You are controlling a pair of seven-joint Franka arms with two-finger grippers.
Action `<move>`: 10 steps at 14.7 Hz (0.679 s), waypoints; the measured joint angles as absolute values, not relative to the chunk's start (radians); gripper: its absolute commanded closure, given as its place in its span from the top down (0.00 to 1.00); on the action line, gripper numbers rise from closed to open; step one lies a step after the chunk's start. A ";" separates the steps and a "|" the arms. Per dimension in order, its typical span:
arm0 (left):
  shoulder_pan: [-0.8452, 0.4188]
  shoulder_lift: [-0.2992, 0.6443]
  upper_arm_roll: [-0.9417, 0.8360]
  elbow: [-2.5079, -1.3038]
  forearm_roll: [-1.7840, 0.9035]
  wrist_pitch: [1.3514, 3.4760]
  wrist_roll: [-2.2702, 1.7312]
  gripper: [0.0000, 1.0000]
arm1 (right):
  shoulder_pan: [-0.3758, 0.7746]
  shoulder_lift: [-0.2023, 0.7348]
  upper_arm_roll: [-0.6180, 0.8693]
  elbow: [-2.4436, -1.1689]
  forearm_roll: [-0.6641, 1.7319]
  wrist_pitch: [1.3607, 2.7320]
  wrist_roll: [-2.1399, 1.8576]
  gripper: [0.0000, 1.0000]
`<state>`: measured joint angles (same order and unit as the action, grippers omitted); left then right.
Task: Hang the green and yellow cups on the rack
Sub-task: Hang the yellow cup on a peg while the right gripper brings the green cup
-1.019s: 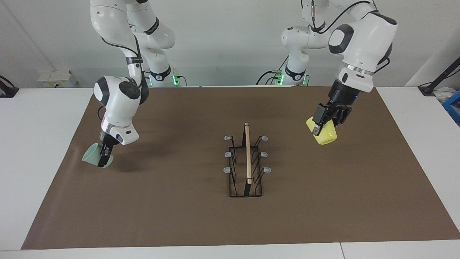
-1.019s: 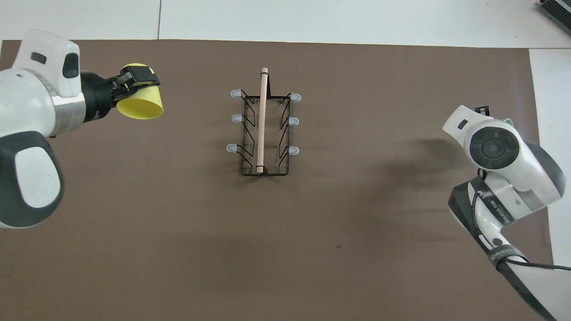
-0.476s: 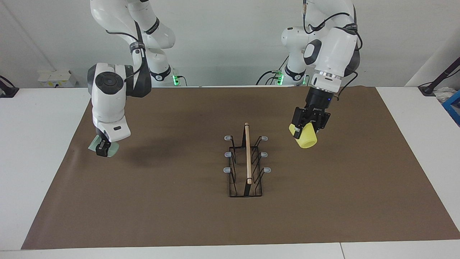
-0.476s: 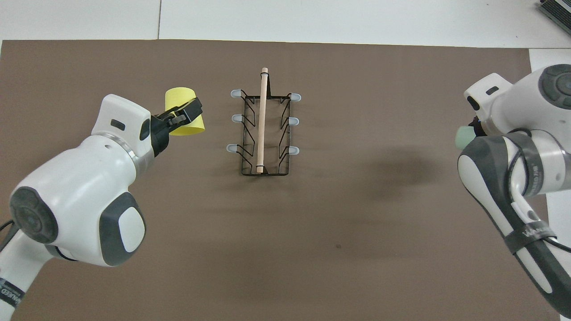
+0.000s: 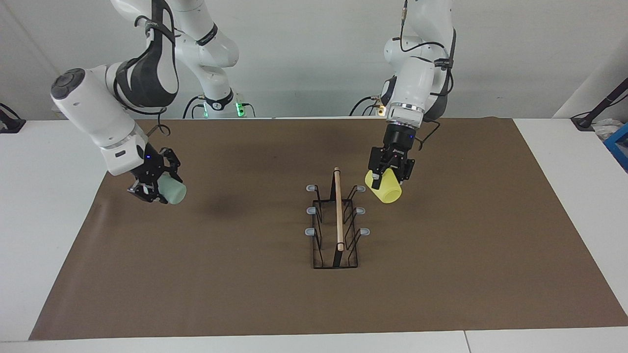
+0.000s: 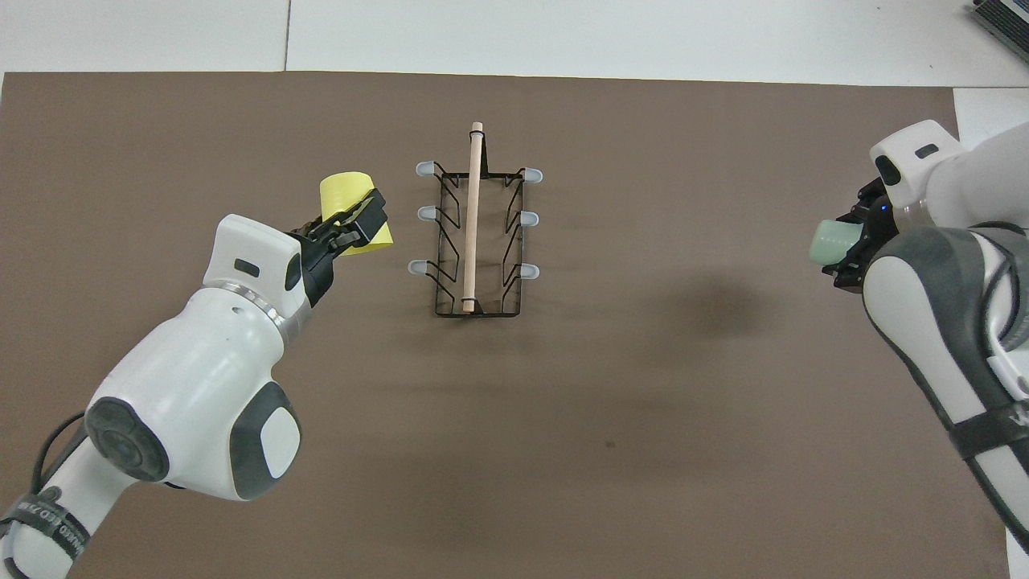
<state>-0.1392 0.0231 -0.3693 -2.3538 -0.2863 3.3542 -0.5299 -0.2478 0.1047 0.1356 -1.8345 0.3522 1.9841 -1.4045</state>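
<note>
Presently, the left gripper [image 5: 391,175] grips the yellow cup [image 5: 384,188] around its body, carrying it tilted in the air just beside the rack [image 5: 336,220], level with the rack's middle and on the side toward the left arm's end of the desk. The cup's mouth faces sideways across the fingers; this attitude probably prepares it to be slipped over one of the grey-tipped prongs [image 5: 361,188], the nearest of which it almost meets in the facing view. The right gripper [image 5: 156,185] likewise clamps the green cup [image 5: 171,190], held on its side above the mat near the right arm's end of the desk, well apart from the rack. Neither cup hangs on the rack yet. The rack stands at mid-mat, its light wooden rod [image 6: 472,217] running away from the robots, with three prongs per side, all bare. A brown mat [image 5: 441,274] covers most of the white desk [image 5: 39,220]. A plain pale wall [image 5: 304,49] backs the arms' bases; cables trail there, and green lights glow at the bases.
</note>
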 measured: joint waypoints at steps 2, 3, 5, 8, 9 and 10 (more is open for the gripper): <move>-0.139 0.063 -0.389 -2.353 -0.286 3.409 -0.531 0.00 | -0.305 0.093 0.134 -1.838 0.531 1.944 -1.500 0.24; -0.139 0.079 -0.393 -2.349 -0.286 3.424 -0.531 0.00 | -0.347 0.082 0.134 -1.855 0.668 1.925 -1.570 0.24; -0.139 0.094 -0.396 -2.340 -0.286 3.424 -0.531 0.00 | -0.391 0.056 0.134 -1.900 0.859 1.890 -1.686 0.24; -0.139 0.109 -0.413 -2.334 -0.286 3.424 -0.531 0.00 | -0.440 0.005 0.133 -1.983 1.060 1.845 -1.824 0.24; -0.139 0.111 -0.414 -2.334 -0.286 3.423 -0.531 0.00 | -0.440 -0.010 0.133 -2.011 1.101 1.845 -1.845 0.24; -0.139 0.113 -0.415 -2.334 -0.286 3.423 -0.531 0.00 | -0.438 -0.021 0.135 -2.029 1.129 1.845 -1.854 0.24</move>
